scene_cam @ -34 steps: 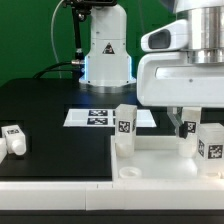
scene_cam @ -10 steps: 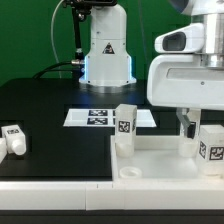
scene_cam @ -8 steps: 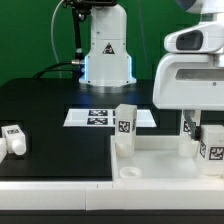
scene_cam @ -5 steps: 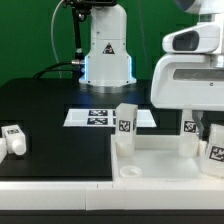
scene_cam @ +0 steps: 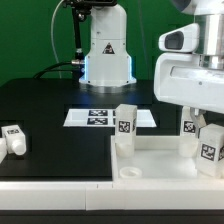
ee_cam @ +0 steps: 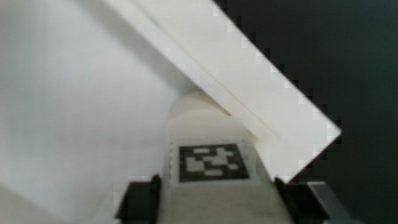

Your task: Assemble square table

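here, upright legs in the tray top, jaws tight on one leg

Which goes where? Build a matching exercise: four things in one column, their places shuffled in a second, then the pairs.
1. loose white plastic block leg
2. flat white marker board
3. white plastic square tray-like tabletop
4. white tagged block leg in the wrist view

A. flanked by the gripper
B. exterior view's lower right, tagged leg at its corner
C. near the exterior view's left edge
D. before the white robot base

Pairs: 1-C, 2-D, 3-B, 4-A
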`<state>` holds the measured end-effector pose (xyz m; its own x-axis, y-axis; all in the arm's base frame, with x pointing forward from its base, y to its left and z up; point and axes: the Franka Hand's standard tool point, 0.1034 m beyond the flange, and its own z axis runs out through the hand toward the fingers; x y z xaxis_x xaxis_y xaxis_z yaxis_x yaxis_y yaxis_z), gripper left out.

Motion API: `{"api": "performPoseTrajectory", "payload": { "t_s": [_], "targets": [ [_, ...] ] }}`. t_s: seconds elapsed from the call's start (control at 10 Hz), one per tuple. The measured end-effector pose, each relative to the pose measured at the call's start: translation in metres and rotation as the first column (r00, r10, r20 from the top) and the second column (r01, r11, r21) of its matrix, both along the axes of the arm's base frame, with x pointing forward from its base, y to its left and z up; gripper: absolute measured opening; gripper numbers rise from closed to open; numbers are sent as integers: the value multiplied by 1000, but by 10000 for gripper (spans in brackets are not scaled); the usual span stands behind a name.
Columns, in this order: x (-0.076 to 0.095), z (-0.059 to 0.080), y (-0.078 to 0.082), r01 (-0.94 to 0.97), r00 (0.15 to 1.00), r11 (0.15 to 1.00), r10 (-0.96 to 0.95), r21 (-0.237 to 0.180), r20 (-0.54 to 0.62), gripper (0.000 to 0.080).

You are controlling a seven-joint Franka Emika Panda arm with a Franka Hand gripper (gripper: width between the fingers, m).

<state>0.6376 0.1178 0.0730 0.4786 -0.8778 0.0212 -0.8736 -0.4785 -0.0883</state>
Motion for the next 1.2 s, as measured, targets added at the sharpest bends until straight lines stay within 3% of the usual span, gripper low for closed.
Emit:
{"api": "performPoseTrajectory", "payload": {
  "t_s": [0.2, 0.4, 0.5, 0.6, 0.7, 0.8, 0.9, 1.0, 1.1, 1.2],
  "targets": [
    [0, -1, -2, 276, 961, 957, -278, 93, 5, 288],
    [-1, -1, -1, 236, 971, 968, -237, 89, 7, 288],
    [0, -1, -3, 125, 992, 990, -126, 71, 21, 288],
    [2, 0, -7, -100, 994, 994, 98, 43, 45, 368],
    [2, 2, -9, -258, 965, 966, 257, 24, 51, 368],
    [1, 2, -8, -340, 940, 941, 339, 10, 49, 551],
    [1, 1, -9, -380, 924, 925, 379, 3, 49, 629],
    [1, 1, -9, -435, 899, 900, 435, -6, 50, 644],
    [1, 2, -9, -519, 853, 855, 519, -24, 50, 644],
    [5, 5, -10, -706, 703, 703, 710, -84, 41, 644]
  ]
}}
